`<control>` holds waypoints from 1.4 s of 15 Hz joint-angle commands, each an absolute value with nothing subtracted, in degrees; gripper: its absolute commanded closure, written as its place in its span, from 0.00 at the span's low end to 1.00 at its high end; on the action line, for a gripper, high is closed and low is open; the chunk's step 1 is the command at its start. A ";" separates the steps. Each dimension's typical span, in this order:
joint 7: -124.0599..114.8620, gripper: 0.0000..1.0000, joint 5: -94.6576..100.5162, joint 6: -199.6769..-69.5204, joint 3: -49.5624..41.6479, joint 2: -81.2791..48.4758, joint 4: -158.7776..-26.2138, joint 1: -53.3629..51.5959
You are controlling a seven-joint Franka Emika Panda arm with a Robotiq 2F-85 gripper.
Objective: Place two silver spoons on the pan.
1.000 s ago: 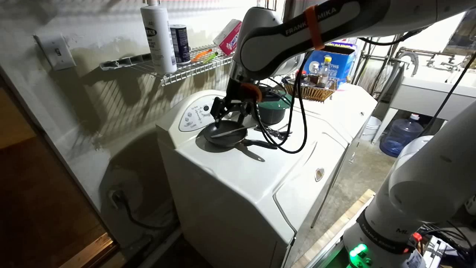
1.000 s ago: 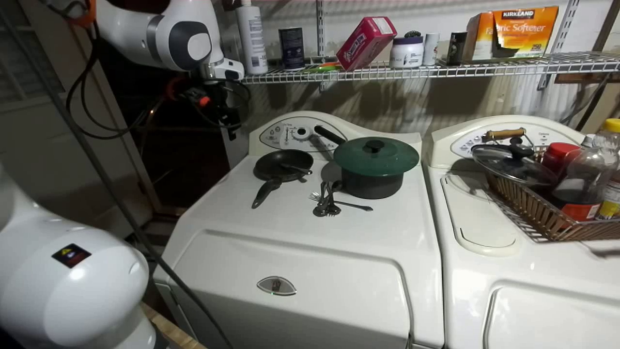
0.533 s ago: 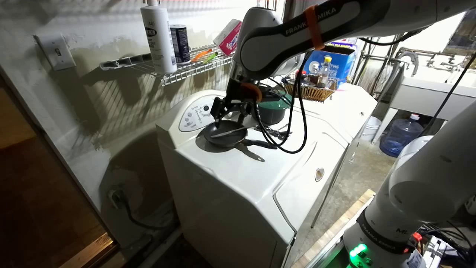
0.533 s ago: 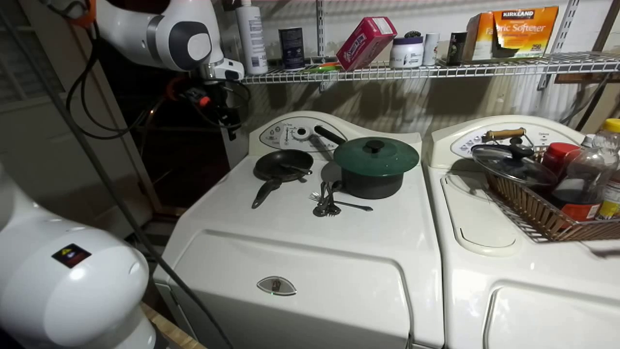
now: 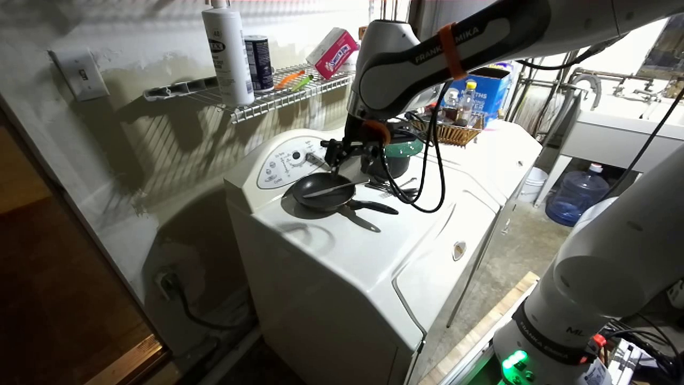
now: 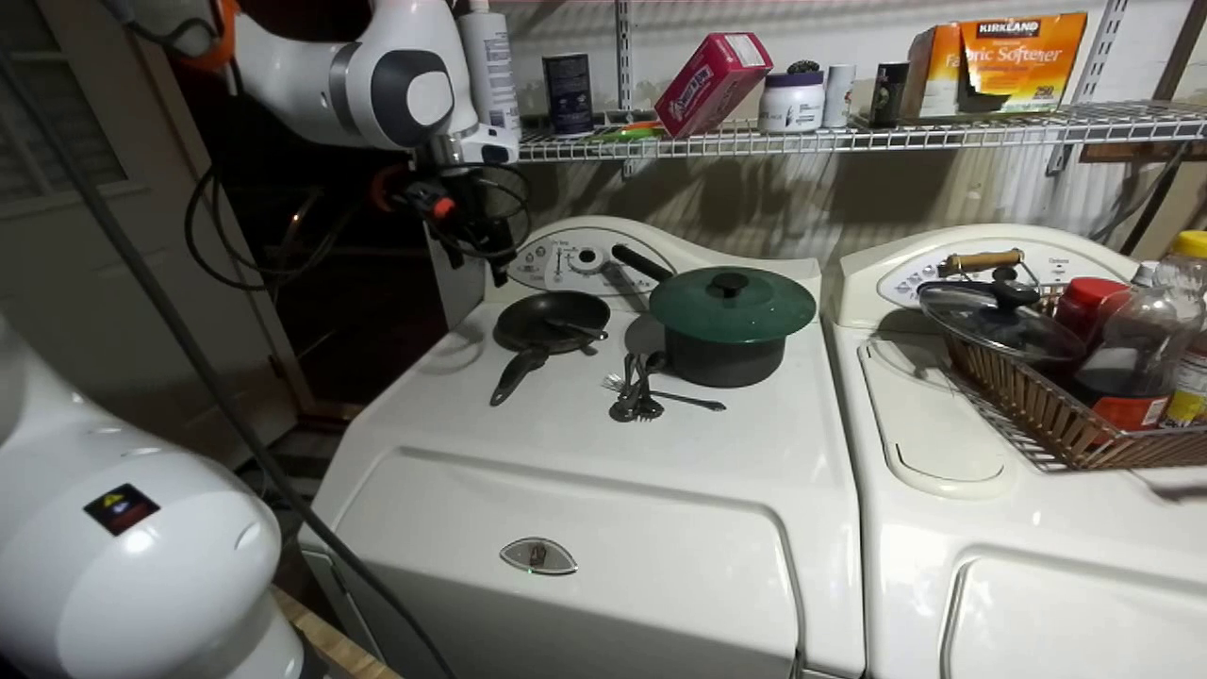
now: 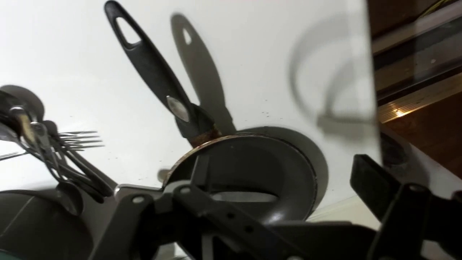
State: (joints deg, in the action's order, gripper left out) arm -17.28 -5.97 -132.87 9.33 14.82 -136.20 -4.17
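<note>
Spoons (image 7: 71, 198) lie in a tangled heap of cutlery (image 6: 637, 389) on the counter (image 6: 528, 429), just beside the green-lidded pot (image 6: 731, 325) and apart from the pan (image 7: 252, 166). A flat utensil (image 5: 332, 189) rests in the pan, one end over the rim on the heap's side; whether it is a spoon I cannot tell. In an exterior view the gripper (image 6: 477, 272), spread wide and holding nothing, hangs higher up with the pan between it and the heap, so the next reach probably passes over the pan. In the wrist view the heap lies well left, its spoon handles slanting diagonally to the gripper's span; a fair turn seems needed.
</note>
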 commanded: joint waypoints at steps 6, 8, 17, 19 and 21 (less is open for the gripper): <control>-5.94 0.00 -3.26 -138.15 1.28 10.18 -137.58 0.43; 1.65 0.00 -4.23 -138.71 -1.34 10.04 -138.19 0.83; 14.08 0.00 -6.26 -139.98 -6.04 10.18 -140.02 1.55; 14.09 0.00 -6.25 -140.00 -5.94 10.18 -140.03 1.51; 16.42 0.00 -8.62 -140.13 -7.02 9.90 -140.22 1.48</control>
